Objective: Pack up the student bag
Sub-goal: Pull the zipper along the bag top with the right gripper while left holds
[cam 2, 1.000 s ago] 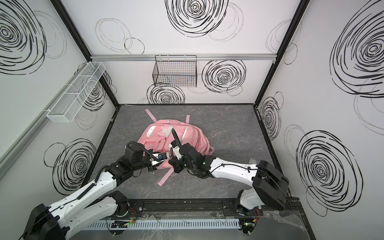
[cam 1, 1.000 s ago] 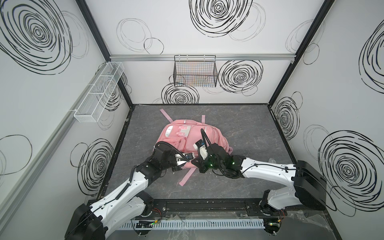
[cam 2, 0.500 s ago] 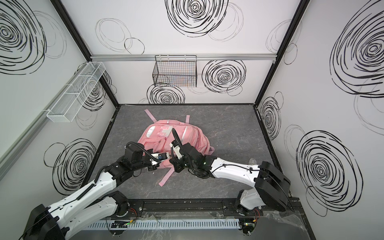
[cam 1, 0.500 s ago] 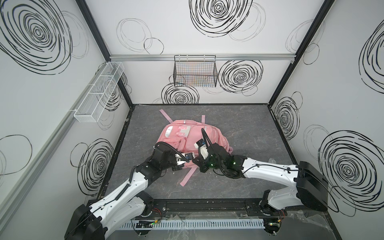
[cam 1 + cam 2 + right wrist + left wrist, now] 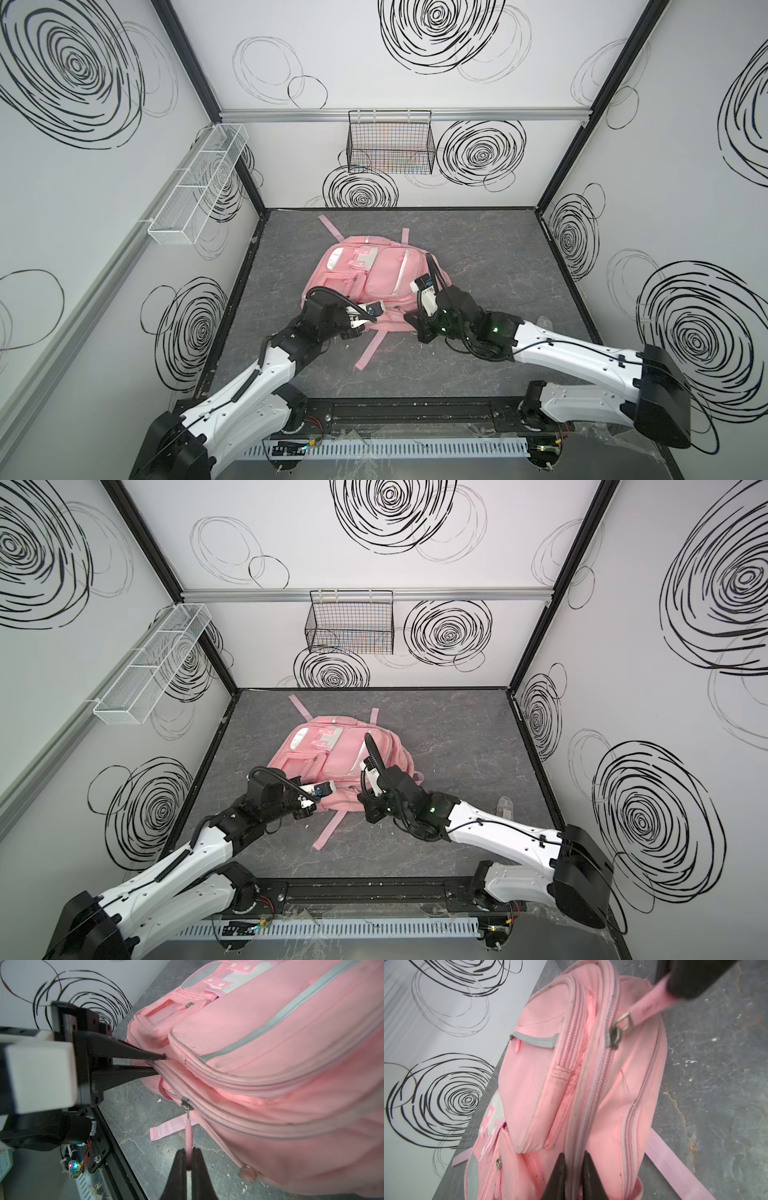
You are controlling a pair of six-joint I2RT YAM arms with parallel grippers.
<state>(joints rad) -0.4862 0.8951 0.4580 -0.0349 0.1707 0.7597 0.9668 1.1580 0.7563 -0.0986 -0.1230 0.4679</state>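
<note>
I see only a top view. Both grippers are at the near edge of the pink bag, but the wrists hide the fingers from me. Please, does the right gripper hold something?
Observer: Yes. In the right wrist view the right gripper is shut on the pink zipper pull of the student bag.
Operator: And the left one?
Observer: The left gripper is shut on the bag's piped seam; the left wrist view shows the seam between its jaws.
Operator: Where is the slider?
Observer: The metal slider sits on that same zipper line, apart from the left jaws, joined to the pull.
</note>
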